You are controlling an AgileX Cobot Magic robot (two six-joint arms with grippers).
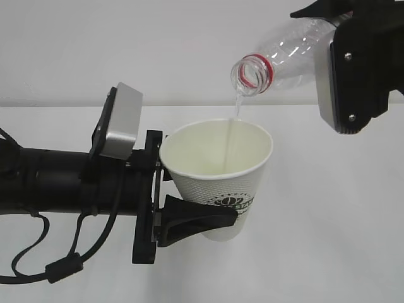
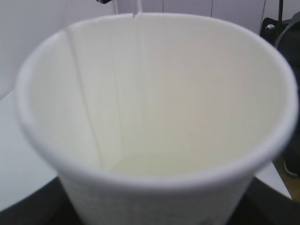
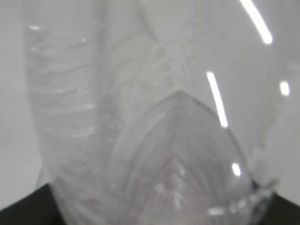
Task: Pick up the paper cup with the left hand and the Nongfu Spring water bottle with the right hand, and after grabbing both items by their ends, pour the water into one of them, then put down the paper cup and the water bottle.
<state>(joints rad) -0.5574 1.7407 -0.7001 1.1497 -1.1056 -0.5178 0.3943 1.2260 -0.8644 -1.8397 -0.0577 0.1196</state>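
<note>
Pouring under way: clear plastic red-ringed water bottle (image 1: 287,53) clamped in right hand (image 1: 353,69), tipped mouth-down above white tapered paper cup (image 1: 221,183). Cup gripped low by left hand (image 1: 189,221), rim angled to catch thin stream of water (image 1: 235,126).

1 paper cup (image 1: 218,170), 1 Nongfu Spring water bottle (image 1: 281,53), 1 thin stream of water (image 1: 235,123), 2 grippers: left hand (image 1: 189,199) w/ cup, right hand (image 1: 353,69) w/ bottle. 1 white desk (image 1: 341,227).

Left arm horizontal, claw (image 1: 189,208) clamped; right claw (image 1: 353,69) raised, gripping.
</note>
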